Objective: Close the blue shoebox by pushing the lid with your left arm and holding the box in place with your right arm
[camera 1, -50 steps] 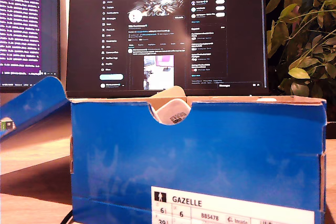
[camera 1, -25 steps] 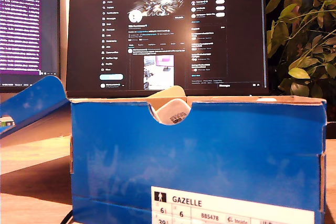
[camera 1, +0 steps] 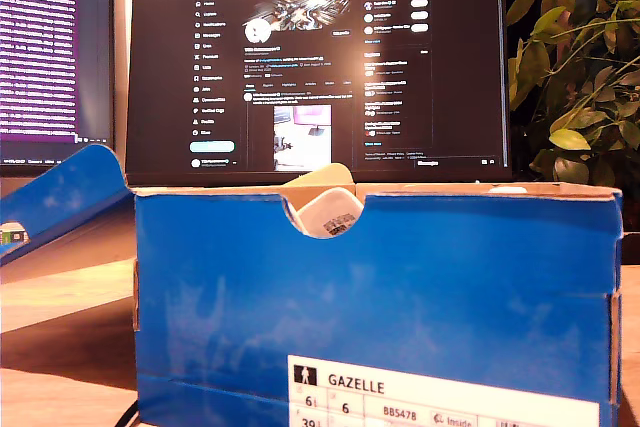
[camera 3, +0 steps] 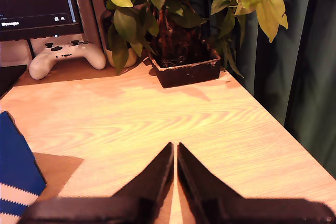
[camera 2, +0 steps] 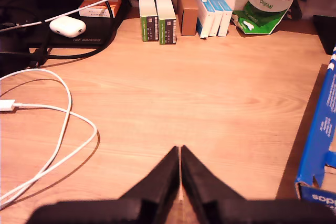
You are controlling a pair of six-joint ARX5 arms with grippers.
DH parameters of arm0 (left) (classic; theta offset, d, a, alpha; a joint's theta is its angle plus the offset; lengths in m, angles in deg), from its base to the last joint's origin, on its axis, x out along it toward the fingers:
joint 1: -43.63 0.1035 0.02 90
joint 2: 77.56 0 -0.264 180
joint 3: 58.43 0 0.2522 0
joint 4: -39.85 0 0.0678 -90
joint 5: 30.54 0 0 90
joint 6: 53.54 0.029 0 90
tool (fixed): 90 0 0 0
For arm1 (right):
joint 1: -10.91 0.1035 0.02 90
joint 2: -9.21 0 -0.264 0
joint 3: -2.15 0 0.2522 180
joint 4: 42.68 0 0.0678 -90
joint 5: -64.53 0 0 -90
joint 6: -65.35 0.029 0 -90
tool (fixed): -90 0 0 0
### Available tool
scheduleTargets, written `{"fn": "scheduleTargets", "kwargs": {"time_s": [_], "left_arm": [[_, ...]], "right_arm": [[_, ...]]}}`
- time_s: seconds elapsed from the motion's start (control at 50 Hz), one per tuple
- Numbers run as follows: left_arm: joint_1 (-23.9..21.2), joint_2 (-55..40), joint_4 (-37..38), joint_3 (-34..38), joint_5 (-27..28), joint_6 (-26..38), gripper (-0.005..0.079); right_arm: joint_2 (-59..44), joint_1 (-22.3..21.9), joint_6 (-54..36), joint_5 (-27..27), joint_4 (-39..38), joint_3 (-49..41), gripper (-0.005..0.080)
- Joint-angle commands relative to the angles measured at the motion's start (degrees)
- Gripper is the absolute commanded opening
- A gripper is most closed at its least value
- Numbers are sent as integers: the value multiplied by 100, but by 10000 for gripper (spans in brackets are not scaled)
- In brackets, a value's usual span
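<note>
The blue cardboard shoebox (camera 1: 375,297) stands open on the wooden table (camera 2: 184,93), its blue lid (camera 1: 60,192) hanging off the exterior view's left. My first gripper (camera 2: 180,182) and my second gripper (camera 3: 175,179) are clenched, empty; pushing unbraced could slide the box.

One shoebox (camera 1: 380,287) — two monitors (camera 1: 320,67).
</note>
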Motion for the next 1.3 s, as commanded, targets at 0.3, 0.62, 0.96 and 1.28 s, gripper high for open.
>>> {"fn": "scheduleTargets", "kwargs": {"time_s": [0.3, 0.62, 0.96, 1.28], "left_arm": [[-15, 42, -927, -177, 1373, -1067, -18], [-13, -455, -870, -1001, 2249, -1504, -19], [-7, -2820, -916, -1781, 2997, -1154, -19], [125, -5383, -1005, -2533, 3241, -120, -19]], "right_arm": [[26, -37, 745, -866, -249, 566, -11], [-308, -37, 807, -1366, 1233, 1932, -11], [-1976, -37, 804, -2581, 1617, 2562, -11], [-3654, -35, 807, -3501, 1687, 2573, -11]]}}
